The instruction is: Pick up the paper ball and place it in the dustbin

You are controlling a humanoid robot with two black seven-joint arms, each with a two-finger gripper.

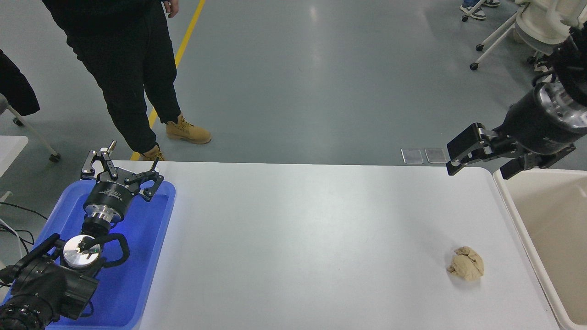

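Observation:
The paper ball (466, 268), a tan crumpled wad, lies on the white table (312, 238) near its right front. The dustbin (548, 238), cream-beige with a thick rim, stands just right of the table. My right gripper (481, 161) hangs open and empty in the air over the table's far right corner and the bin's far rim, well beyond the ball. My left gripper (121, 169) is parked open and empty over the blue tray at the lower left.
A blue plastic tray (133, 275) sits at the table's left under the left arm. A person in black trousers and tan boots (137, 82) stands at the far left side. Wheeled chairs (518, 32) stand at the far right.

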